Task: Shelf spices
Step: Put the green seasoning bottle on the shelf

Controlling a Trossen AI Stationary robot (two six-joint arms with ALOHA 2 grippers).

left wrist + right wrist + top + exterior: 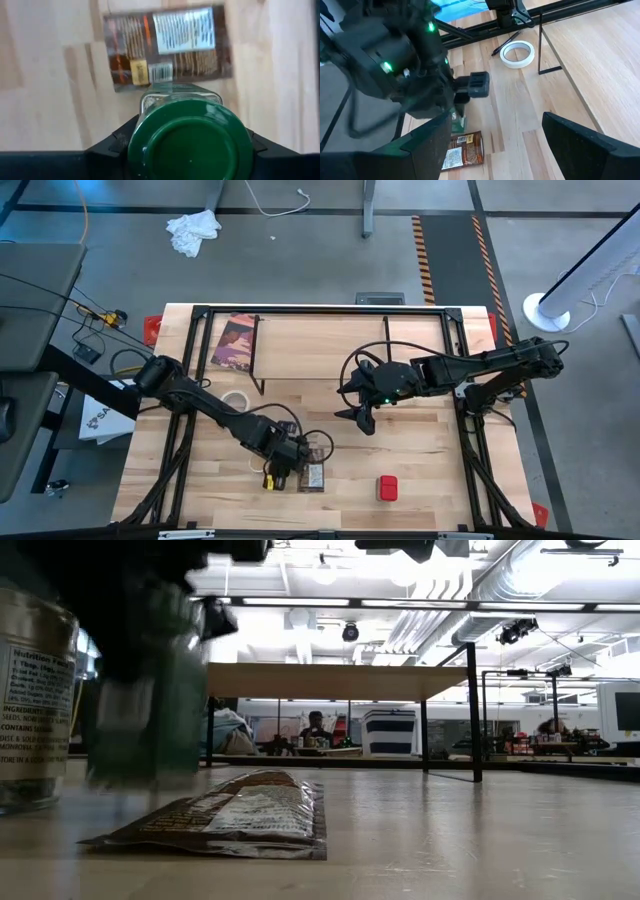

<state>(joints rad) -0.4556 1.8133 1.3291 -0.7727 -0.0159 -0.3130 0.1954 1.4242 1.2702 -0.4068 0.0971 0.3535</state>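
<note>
My left gripper [285,452] is shut on the green-lidded jar [190,140] near the table's near edge. The jar shows as a blurred green shape [150,690] in the low view. The flat orange-brown packet [167,47] lies flat on the table just beside it [315,477]. The tan-lidded jar [30,690] stands upright close to the low camera. The red square tin [387,488] sits on the table farther right. My right gripper [360,418] hangs open over the table's middle and touches nothing. The shelf [320,345] stands along the far side, its board [330,680] on thin black legs. My left gripper pinches the green-lidded jar between its two fingers [117,142], one on each side of the jar just below the lid [150,100]. The fingers come from above, pointing down. The jar is upright. I cannot tell whether its base rests on the table.
A white tape roll [235,400] lies on the table left of centre. A dark maroon flat packet [237,340] lies at the shelf's left end. Bare tabletop shows to the right of the red tin and between the grippers and the shelf.
</note>
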